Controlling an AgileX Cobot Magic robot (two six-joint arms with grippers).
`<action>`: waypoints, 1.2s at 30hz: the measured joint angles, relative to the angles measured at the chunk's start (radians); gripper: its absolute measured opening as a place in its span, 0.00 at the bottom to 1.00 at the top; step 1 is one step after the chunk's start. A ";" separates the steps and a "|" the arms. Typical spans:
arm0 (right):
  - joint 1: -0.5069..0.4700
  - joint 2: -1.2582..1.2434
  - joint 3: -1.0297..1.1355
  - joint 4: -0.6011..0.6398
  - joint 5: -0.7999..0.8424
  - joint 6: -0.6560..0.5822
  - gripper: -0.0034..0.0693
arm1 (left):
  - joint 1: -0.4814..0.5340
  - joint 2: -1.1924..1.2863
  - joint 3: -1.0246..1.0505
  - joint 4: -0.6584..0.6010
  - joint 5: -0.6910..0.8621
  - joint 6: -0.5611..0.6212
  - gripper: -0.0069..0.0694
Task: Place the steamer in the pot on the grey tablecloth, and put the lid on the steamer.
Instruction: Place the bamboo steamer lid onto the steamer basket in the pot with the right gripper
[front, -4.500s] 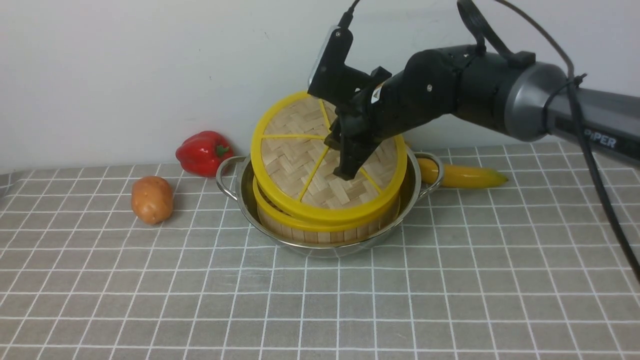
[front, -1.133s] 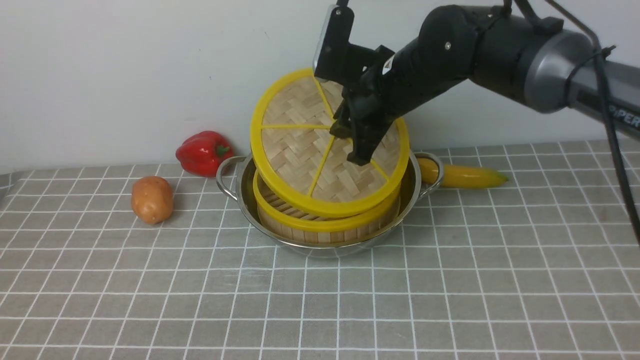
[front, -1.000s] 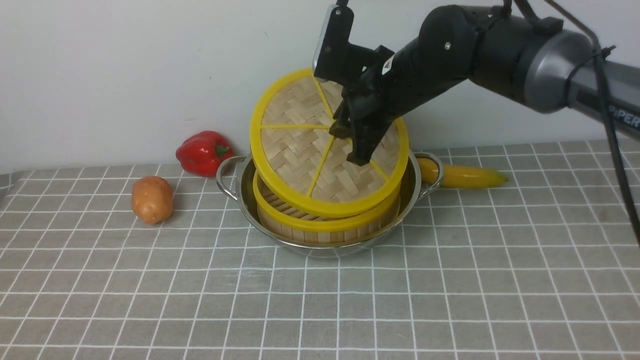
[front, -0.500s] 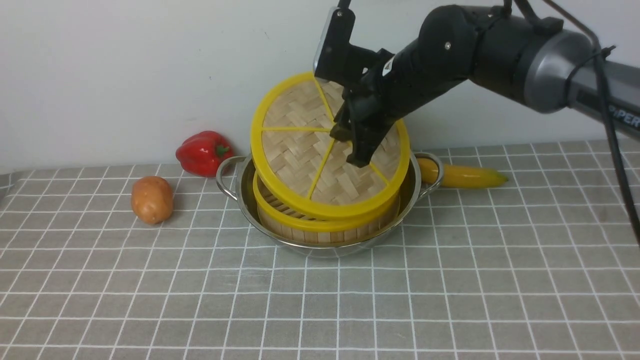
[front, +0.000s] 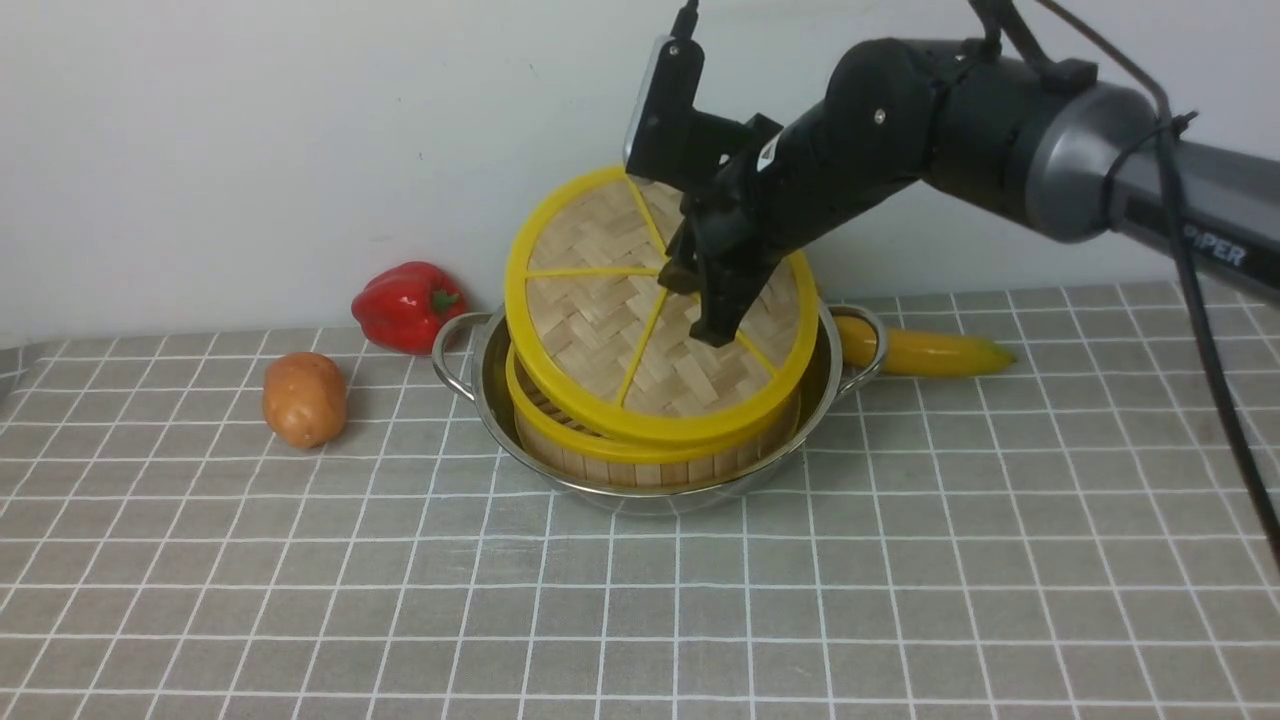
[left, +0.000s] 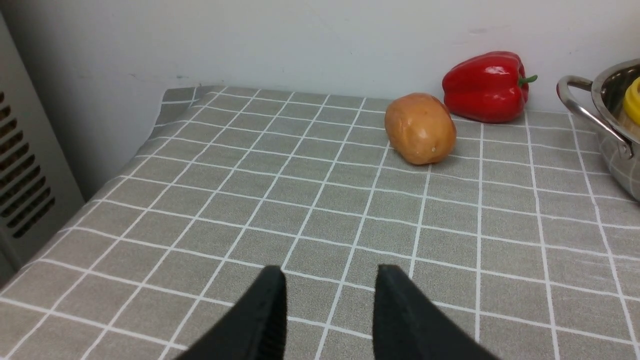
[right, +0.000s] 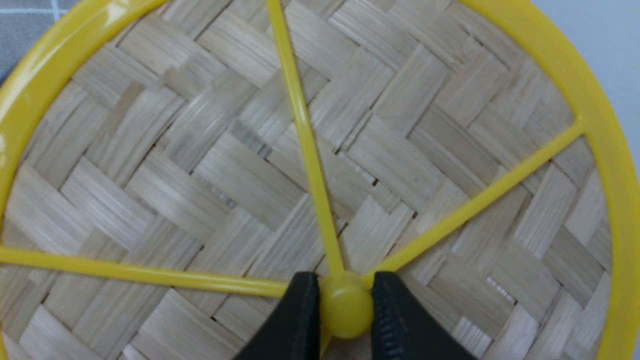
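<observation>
In the front view, you have the pot on the grey tablecloth, with the steamer sitting inside it. The lid is over the steamer, tilted: its near edge is down by the steamer's near rim and its far side is raised toward the wall, so you can see a little of the slatted floor through the gap on the left. Your right hand is at the middle of the lid, its arm reaching in from the right. To the left of the pot, a red pepper lies close to one loop handle, and a brown, potato-like object lies nearer to you and farther left. On the right, a yellow, banana-like object lies beside the pot, partly behind the other loop handle.

In the left wrist view, your left hand is open, its two fingers apart with nothing between them, and the tablecloth shows beyond. You can also see the brown object, the red pepper and part of the pot, with a bit of yellow rim inside it.

In the right wrist view, your right hand is closed on the lid's yellow centre knob, one finger on each side. The woven bamboo and yellow spokes fill most of this view.
</observation>
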 joint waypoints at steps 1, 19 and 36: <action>0.000 0.000 0.000 0.000 -0.001 -0.004 0.25 | 0.000 0.000 0.000 0.000 0.000 0.000 0.41; 0.000 0.021 0.000 0.000 -0.035 -0.044 0.25 | 0.000 0.000 0.000 0.000 0.000 0.000 0.41; 0.000 0.052 0.000 0.015 -0.074 -0.074 0.25 | 0.000 0.000 0.000 0.000 0.000 0.000 0.41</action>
